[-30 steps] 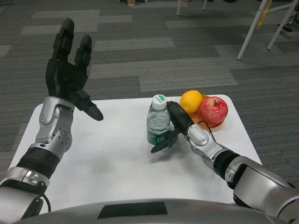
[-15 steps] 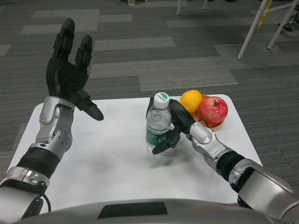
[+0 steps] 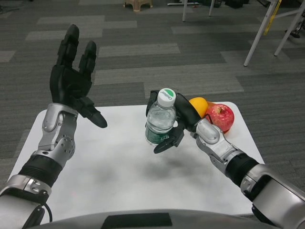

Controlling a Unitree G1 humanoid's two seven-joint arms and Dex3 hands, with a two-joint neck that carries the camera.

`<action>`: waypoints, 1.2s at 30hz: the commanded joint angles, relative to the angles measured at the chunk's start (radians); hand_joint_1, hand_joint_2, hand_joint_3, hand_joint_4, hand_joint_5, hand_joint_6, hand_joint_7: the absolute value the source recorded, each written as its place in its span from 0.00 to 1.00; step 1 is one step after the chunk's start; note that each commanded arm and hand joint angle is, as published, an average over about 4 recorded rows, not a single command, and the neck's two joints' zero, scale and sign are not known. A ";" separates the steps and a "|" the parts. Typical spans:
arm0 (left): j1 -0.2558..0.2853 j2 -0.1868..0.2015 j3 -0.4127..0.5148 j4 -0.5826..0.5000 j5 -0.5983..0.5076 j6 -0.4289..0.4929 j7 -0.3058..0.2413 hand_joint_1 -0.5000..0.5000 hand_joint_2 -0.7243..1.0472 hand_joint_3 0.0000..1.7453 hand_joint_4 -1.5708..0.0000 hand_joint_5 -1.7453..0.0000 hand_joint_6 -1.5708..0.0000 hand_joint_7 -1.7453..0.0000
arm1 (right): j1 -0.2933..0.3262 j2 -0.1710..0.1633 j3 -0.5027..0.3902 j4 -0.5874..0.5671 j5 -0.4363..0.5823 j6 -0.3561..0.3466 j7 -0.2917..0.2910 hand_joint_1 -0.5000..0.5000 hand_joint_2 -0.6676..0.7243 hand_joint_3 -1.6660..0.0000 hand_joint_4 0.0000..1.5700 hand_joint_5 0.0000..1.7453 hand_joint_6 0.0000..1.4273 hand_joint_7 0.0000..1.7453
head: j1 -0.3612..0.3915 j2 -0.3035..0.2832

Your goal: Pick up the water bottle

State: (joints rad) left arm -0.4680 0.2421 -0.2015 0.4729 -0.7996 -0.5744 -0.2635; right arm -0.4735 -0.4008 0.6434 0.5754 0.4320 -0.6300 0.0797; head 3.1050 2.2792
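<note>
Head view, and I've got the right hand (image 3: 177,125) wrapped round the water bottle (image 3: 159,122), fingers curling in behind it and the thumb hooked under near the green label. The bottle is clear plastic with a white cap, tilted a little so the cap leans toward the right, and it's up off the white table (image 3: 119,162) — I can see a soft shadow on the tabletop below it. It sits over the middle of the table, just left of the fruit.

Behind the right wrist there's an orange (image 3: 198,105) and a red apple (image 3: 220,117) side by side, touching, near the far right corner of the table. A sliver of something orange peeks out beneath them; I can't tell what it is.

My left hand (image 3: 72,80) is raised high over the left side of the table, palm turned inward, fingers spread and pointing up, thumb jutting toward the bottle, nothing in it. Well apart from the bottle.

Beyond the table, grey carpet tiles and some white furniture legs (image 3: 259,29) at the top right.
</note>
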 commanded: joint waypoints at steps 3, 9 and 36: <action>-0.007 -0.001 0.012 0.010 -0.003 -0.001 0.000 0.02 0.00 0.05 1.00 1.00 1.00 1.00 | -0.049 -0.021 -0.031 -0.076 0.010 -0.002 -0.006 0.92 0.45 0.62 0.91 0.56 0.84 0.76 | -0.002 0.020; 0.005 -0.001 0.013 0.005 -0.003 -0.002 0.000 0.02 0.00 0.05 1.00 1.00 1.00 1.00 | -0.068 -0.040 -0.074 -0.149 0.010 0.002 -0.013 0.92 0.45 0.62 0.90 0.56 0.84 0.76 | 0.001 0.025; 0.078 0.004 0.035 -0.102 0.009 -0.004 0.003 0.01 0.00 0.04 1.00 1.00 1.00 1.00 | -0.101 -0.100 -0.099 -0.271 0.013 0.015 -0.021 0.96 0.41 0.57 0.87 0.53 0.82 0.72 | 0.048 0.091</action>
State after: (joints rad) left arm -0.4044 0.2422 -0.1751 0.3839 -0.7959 -0.5746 -0.2631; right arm -0.5484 -0.4920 0.5617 0.3194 0.4323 -0.6111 0.0680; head 3.1521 2.3685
